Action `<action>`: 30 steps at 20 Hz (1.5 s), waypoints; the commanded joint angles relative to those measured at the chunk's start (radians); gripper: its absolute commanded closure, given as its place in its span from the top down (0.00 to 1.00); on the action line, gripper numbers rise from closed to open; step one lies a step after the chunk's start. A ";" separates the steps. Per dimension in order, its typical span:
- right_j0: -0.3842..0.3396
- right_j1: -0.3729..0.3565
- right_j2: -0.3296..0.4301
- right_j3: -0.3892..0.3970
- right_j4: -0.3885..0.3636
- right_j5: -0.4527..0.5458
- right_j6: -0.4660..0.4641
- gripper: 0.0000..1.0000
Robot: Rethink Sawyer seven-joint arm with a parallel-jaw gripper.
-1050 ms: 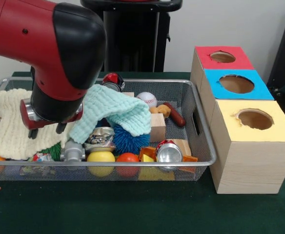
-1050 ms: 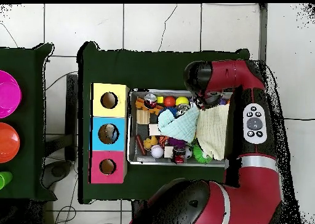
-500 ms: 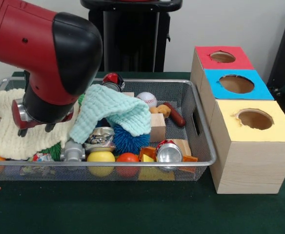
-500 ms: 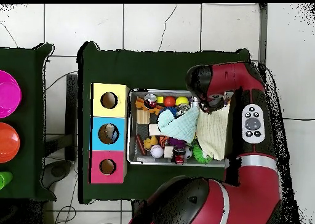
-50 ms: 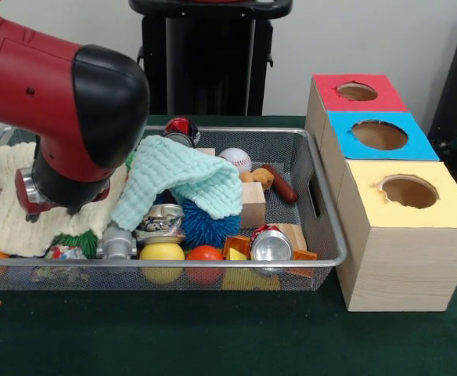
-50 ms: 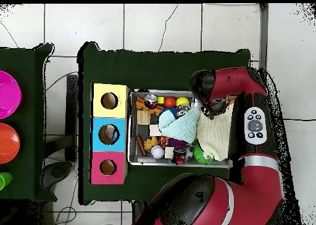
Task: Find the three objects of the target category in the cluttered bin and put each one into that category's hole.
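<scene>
- While the red and black arm [image 5: 56, 102] hangs low over the wire mesh bin [image 5: 322, 211], its gripper [image 5: 52, 205] sits down at the cream knitted cloth [image 5: 5, 207] on the bin's left end as seen from the front; the fingertips show below the bulky wrist, spread wide apart.
- Nothing says which category is wanted, so the candidates are simply what shows: crushed cans [image 5: 271, 247] at the front rim and another [image 5: 160, 223] under the mint cloth's edge, a yellow ball [image 5: 162, 254], a red ball [image 5: 205, 255], a baseball [image 5: 235, 159], a blue spiky ball [image 5: 210, 223] and a wooden block [image 5: 253, 205].
- All of these lie in the bin; none is at the holes yet.
- The mint green cloth [image 5: 181, 178] drapes over the middle of the pile, and I would guess it could snag on the wrist and drag neighbours along if the arm sweeps sideways.
- The cream cloth could bunch under the gripper, so a grasp there may close on fabric instead of an object.
- Anything still buried beneath either cloth may be missed.
- The sorting box has a yellow hole [image 5: 409, 191], a blue hole [image 5: 379, 135] and a red hole [image 5: 357, 92] touching in a row, so a drop in the wrong one seems an easy slip.
</scene>
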 commanded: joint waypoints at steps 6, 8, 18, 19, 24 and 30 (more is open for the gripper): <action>-0.060 0.082 0.074 0.020 -0.015 -0.031 -0.364 1.00; -0.067 0.082 0.084 0.023 -0.011 -0.031 -0.369 0.00; -0.086 0.068 0.113 0.045 0.006 -0.045 -0.369 0.00; -0.071 0.076 0.116 0.057 0.004 -0.058 -0.346 0.00; -0.090 -0.010 0.124 0.125 0.027 -0.073 -0.349 0.00; -0.155 -0.242 0.148 0.332 0.114 -0.104 -0.362 0.00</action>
